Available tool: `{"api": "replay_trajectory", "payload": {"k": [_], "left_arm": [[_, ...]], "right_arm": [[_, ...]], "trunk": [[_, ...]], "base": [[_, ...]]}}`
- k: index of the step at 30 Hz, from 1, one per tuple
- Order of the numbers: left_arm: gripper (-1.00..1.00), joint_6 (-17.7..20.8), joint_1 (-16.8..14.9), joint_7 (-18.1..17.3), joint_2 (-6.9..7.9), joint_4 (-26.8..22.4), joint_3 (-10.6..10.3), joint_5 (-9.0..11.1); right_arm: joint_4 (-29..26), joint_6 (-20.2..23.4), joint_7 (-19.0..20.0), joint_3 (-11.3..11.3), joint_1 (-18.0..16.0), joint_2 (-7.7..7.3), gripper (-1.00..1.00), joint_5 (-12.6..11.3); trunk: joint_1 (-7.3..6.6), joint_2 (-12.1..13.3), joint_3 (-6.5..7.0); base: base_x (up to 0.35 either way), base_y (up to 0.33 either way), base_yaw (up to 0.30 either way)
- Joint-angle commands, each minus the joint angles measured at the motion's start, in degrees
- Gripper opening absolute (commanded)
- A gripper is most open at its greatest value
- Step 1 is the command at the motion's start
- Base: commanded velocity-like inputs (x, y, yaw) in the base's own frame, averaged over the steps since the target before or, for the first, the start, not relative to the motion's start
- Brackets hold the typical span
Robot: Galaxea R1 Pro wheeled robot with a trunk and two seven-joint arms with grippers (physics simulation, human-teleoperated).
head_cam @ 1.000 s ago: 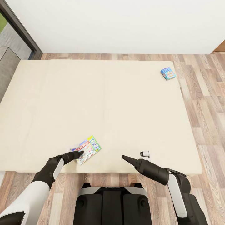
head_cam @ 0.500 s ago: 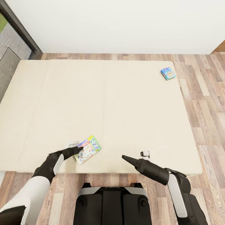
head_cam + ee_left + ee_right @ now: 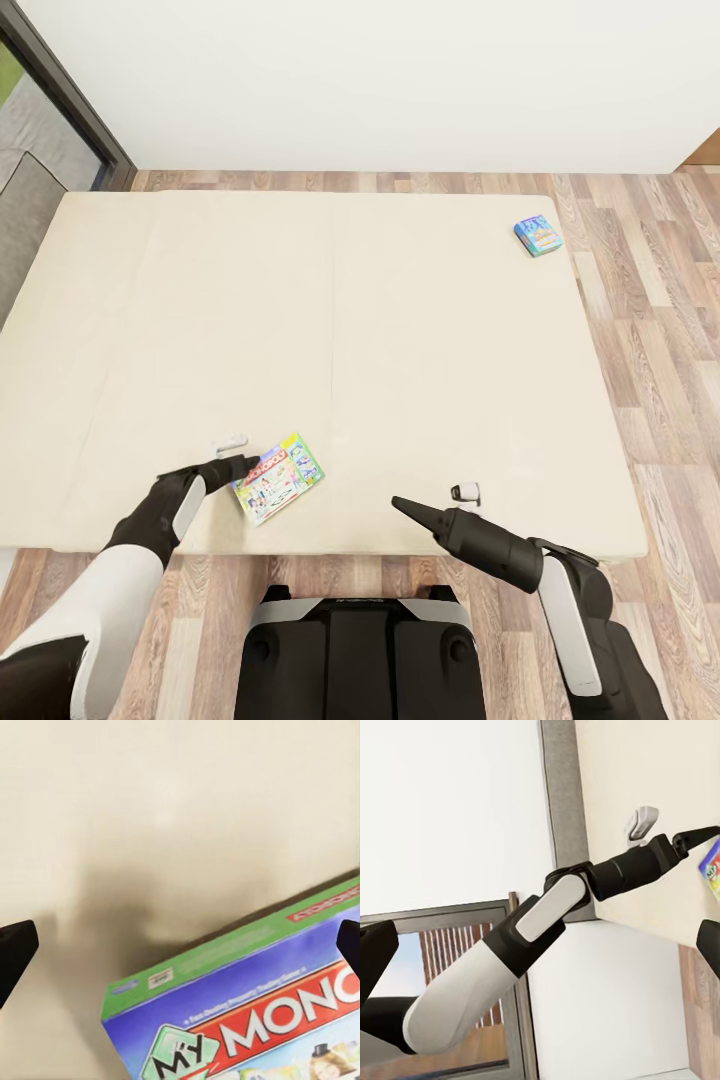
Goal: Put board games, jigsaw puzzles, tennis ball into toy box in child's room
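wood plank floor [image 3: 640,330] and a white wall [image 3: 400,80] are seen around the bed [image 3: 330,330], whose cream mattress is viewed from above by the head camera. the monopoly board game [image 3: 277,479] is shown lying flat on the mattress near the bed's near edge, towards the robot's left; in the left wrist view its green edge and red-lettered lid [image 3: 247,1020] are seen resting on the cream surface. the left hand [image 3: 242,466] is placed at the box's left end, its dark fingertips just at or touching the box edge; contact cannot be confirmed. in the left wrist view the two fingertips [image 3: 15,952] are seen far apart at opposite borders, so the hand is spread wide, with the box between them and not gripped. a small white object [image 3: 230,440] is seen on the mattress just beyond the left hand. a second board game [image 3: 537,235], a small blue box, is shown at the far right corner of the bed, well apart from both arms. the right hand [image 3: 400,505] is held over the near edge of the bed, well to the right of the monopoly box, holding nothing; its fingers appear as a single dark point in the head view, while in the right wrist view its tips [image 3: 375,952] are seen wide apart. another small white object [image 3: 464,492] is seen beside the right arm. a dark door frame [image 3: 70,100] is seen at the left.
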Motion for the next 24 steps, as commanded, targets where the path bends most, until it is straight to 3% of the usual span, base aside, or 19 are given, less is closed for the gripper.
{"api": "replay_trajectory", "payload": {"k": [1, 9, 15, 24], "left_arm": [[1.00, 0.6, -0.1, -0.1, 0.00, 0.0, 0.2, 0.6], [1.00, 3.6, -2.2, 0.0, 0.74, 0.9, 0.2, 0.6], [1.00, 4.1, -2.5, 0.0, 2.13, 2.6, 0.2, 0.7], [1.00, 4.9, -2.6, -0.1, 2.56, 4.5, 0.2, 0.8]], "right_arm": [[0.0, 0.2, 0.3, -0.1, 0.0, 0.02, 1.00, 0.2], [0.0, 0.2, 0.3, -0.2, 0.0, -0.24, 1.00, 0.2], [0.0, 0.2, 0.3, -0.2, 0.0, -0.31, 1.00, 0.1], [0.0, 0.2, 0.3, -0.2, 0.0, -0.32, 1.00, 0.0]], "trunk": [[0.03, -0.1, -0.06], [0.03, -0.1, -0.06], [0.03, -0.1, -0.06], [0.03, -0.1, -0.06]], "base": [[0.000, 0.000, 0.000], [0.000, 0.000, 0.000], [0.000, 0.000, 0.000], [0.000, 0.000, 0.000]]}}
